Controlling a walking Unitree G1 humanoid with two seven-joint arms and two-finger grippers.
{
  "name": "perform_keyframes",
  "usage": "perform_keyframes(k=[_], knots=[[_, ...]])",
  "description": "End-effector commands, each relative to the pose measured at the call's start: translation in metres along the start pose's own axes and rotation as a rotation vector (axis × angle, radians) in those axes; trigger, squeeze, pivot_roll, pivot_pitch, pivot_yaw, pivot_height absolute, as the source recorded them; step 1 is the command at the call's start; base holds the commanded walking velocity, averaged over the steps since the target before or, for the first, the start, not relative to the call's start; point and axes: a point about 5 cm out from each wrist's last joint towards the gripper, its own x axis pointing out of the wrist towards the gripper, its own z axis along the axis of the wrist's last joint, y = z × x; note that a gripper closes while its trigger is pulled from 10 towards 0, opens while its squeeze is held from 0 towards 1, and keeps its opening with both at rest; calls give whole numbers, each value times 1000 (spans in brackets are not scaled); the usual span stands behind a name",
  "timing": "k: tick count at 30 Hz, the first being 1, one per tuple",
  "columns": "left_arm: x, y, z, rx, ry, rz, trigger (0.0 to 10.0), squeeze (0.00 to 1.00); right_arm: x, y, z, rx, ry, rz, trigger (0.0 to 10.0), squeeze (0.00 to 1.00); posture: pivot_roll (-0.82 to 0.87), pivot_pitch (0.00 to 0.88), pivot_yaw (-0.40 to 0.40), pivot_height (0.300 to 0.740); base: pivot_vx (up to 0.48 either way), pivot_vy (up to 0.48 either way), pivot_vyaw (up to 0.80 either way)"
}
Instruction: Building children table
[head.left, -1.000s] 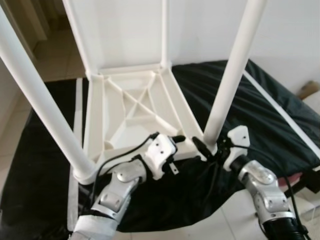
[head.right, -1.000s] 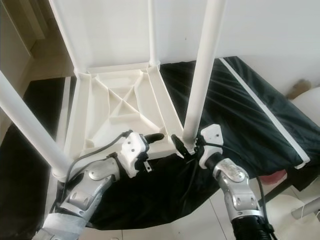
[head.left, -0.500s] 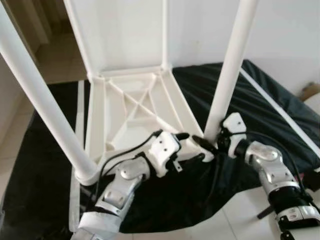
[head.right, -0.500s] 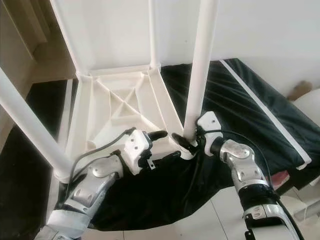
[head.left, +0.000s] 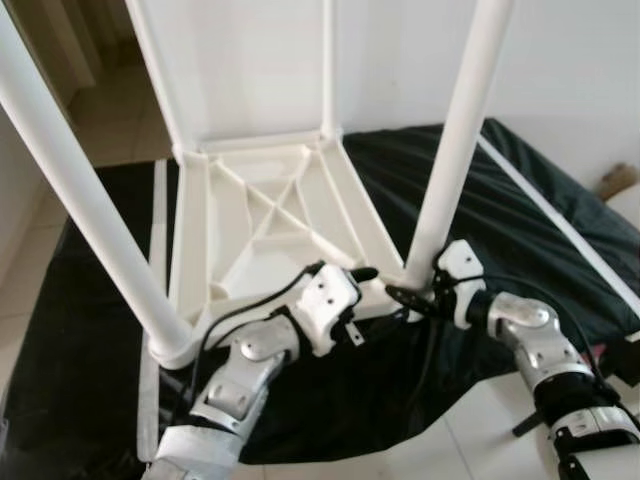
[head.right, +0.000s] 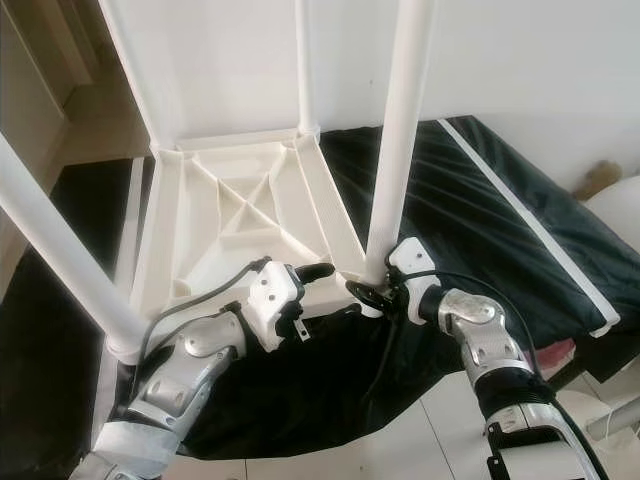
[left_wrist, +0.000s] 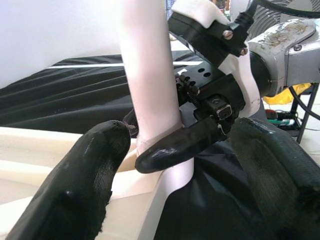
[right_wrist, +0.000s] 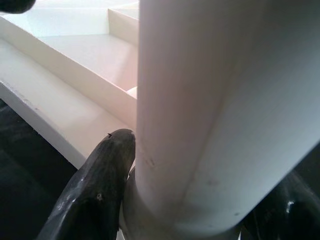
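White plastic tabletop (head.left: 270, 215) lies upside down on a black sheet (head.left: 520, 220), four legs up. The right gripper (head.right: 368, 290) clasps the near right leg (head.left: 455, 150) at its socket; the left gripper (head.left: 362, 280), fingers spread, straddles the near rim. Best hold the leg plumb and press straight down while steadying the rim.

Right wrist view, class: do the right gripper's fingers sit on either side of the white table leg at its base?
Yes: a black finger presses one side of the white table leg, the other shows opposite.
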Motion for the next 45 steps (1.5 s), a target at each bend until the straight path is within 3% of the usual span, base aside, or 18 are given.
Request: perform_keyframes(k=[1,2,3,4,8,11,30,39,45], knots=[[-1,-4,-2,-2,7,-27,10000,0,-3,6,-11,20,35,31,0,0,25,0,-5,740,0,0,0],[-1,-4,-3,-3,7,-28,10000,0,-5,7,-14,22,42,27,0,0,19,0,-4,740,0,0,0],[-1,-5,-3,-3,7,-32,10000,0,-8,7,-16,28,47,10,5451,0,14,0,-5,740,0,0,0],[0,-5,-3,-6,7,-36,10000,0,-10,8,-18,45,46,-14,10000,0,14,0,-5,740,0,0,0],[0,-6,-4,-8,6,-41,10000,0,-13,9,-20,67,39,-50,10000,0,10,0,-5,740,0,0,0],[1,-8,-4,-10,5,-48,10000,0,-14,9,-25,1,68,-214,10000,0,3,0,-4,740,0,0,0],[2,-11,-3,-18,2,-76,10000,0,-12,35,-36,168,70,-595,10000,0,-12,0,21,740,0,0,0],[4,-13,-3,-22,-2,-80,10000,0,5,58,-36,310,111,-866,10000,0,-7,0,13,740,0,0,0],[4,-14,-3,-23,-4,-83,10000,0,18,67,-28,343,101,-907,10000,0,-7,0,12,740,0,0,0]])
